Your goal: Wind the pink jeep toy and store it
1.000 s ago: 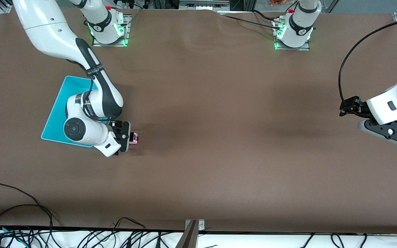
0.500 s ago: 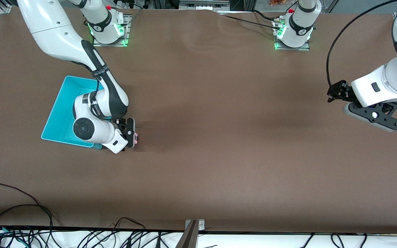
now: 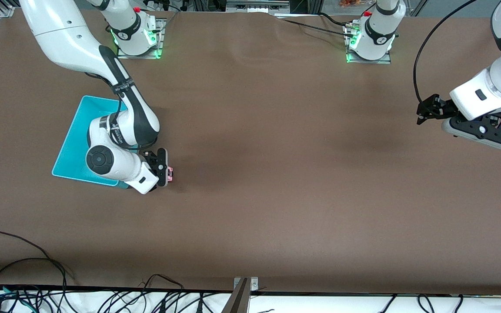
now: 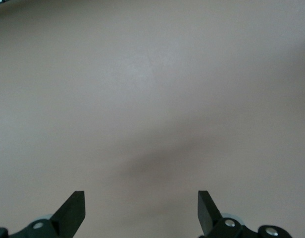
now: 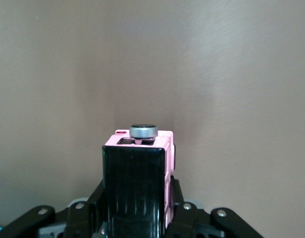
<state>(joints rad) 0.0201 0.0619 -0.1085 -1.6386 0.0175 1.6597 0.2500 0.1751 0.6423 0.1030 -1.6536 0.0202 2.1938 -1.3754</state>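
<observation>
My right gripper (image 3: 166, 170) is shut on the pink jeep toy (image 3: 170, 173), beside the teal bin (image 3: 73, 143) at the corner nearest the front camera. In the right wrist view the jeep (image 5: 138, 173) fills the space between the jaws, black roof toward the camera, pink body and a grey wheel at its end. My left gripper (image 3: 480, 130) hangs open and empty over bare table at the left arm's end. In the left wrist view its two dark fingertips (image 4: 73, 210) stand wide apart over plain brown table.
The brown table (image 3: 276, 174) stretches wide between the two arms. Cables (image 3: 24, 287) lie along the table edge nearest the front camera. The right arm's elbow and wrist cover much of the teal bin.
The right gripper has closed on the jeep, and the jeep shows less from the front. The left arm has moved toward the robots' bases.
</observation>
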